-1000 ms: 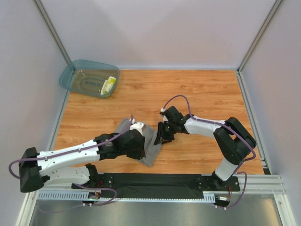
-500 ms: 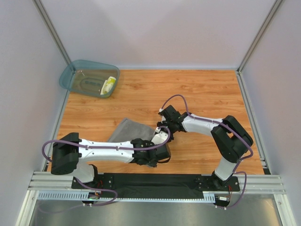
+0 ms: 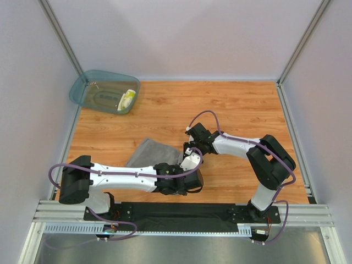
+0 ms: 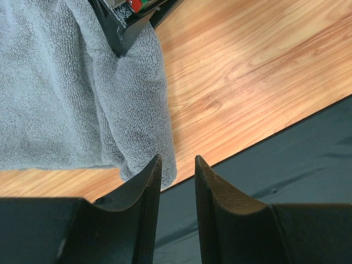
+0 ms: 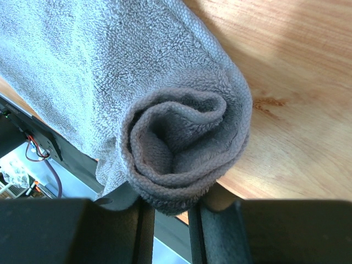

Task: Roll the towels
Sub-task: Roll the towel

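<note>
Wooden table (image 3: 247,110) carries the grey towel (image 3: 147,153) near its front edge, partly rolled. The right jaws are clamped on the rolled end, likely so it cannot come loose. The left jaws are a little apart, holding nothing, just beside the towel's near edge. The yellow cloth (image 3: 127,99) lies in the teal tub (image 3: 82,91).

The left arm (image 3: 121,175) and right arm (image 3: 242,147) share white tubular links, bulky black joints and a thin purple cable (image 3: 207,112) looping along each, while the left gripper (image 4: 177,160) shows two matte black fingers (image 4: 137,212) tapering to rounded tips.
</note>
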Robot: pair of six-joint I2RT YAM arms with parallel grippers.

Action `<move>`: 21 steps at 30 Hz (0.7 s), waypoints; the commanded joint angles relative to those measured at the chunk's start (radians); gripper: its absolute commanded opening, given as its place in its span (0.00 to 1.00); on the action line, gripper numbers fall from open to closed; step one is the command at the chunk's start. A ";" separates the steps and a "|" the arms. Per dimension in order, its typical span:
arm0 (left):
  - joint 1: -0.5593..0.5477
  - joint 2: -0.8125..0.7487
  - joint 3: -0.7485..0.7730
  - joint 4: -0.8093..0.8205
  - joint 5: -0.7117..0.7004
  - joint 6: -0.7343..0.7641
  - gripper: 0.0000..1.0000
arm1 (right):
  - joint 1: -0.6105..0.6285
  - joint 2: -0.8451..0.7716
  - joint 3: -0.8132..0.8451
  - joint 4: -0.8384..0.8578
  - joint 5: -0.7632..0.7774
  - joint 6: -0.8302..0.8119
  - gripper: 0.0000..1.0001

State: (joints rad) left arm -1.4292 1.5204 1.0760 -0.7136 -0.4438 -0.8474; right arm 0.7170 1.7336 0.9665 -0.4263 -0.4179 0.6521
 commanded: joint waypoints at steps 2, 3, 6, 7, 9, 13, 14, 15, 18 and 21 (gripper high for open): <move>-0.008 0.029 0.015 -0.015 -0.032 -0.013 0.37 | 0.012 0.029 0.003 -0.080 0.060 -0.035 0.21; -0.008 0.037 0.018 -0.027 -0.039 -0.021 0.38 | 0.013 0.029 0.001 -0.080 0.060 -0.037 0.21; -0.008 0.069 0.021 -0.075 -0.065 -0.053 0.38 | 0.013 0.027 0.005 -0.081 0.059 -0.039 0.21; -0.010 0.078 0.019 -0.087 -0.073 -0.064 0.38 | 0.013 0.027 0.005 -0.083 0.057 -0.039 0.21; -0.008 0.107 0.019 -0.128 -0.093 -0.094 0.38 | 0.012 0.024 0.005 -0.085 0.057 -0.040 0.21; -0.008 0.149 -0.013 -0.136 -0.082 -0.128 0.40 | 0.013 0.023 0.009 -0.097 0.060 -0.048 0.21; -0.008 0.159 -0.025 -0.124 -0.063 -0.131 0.40 | 0.012 0.021 0.009 -0.098 0.060 -0.046 0.21; -0.007 0.161 -0.049 -0.107 -0.056 -0.140 0.40 | 0.012 0.023 0.014 -0.098 0.060 -0.049 0.21; -0.007 0.158 -0.096 -0.084 -0.041 -0.151 0.40 | 0.012 0.024 0.023 -0.108 0.062 -0.055 0.22; -0.007 0.141 -0.134 -0.057 -0.027 -0.131 0.41 | 0.010 0.030 0.034 -0.120 0.065 -0.063 0.22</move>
State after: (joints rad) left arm -1.4330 1.6524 1.0153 -0.7403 -0.5270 -0.9611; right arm 0.7235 1.7340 0.9852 -0.4583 -0.4129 0.6338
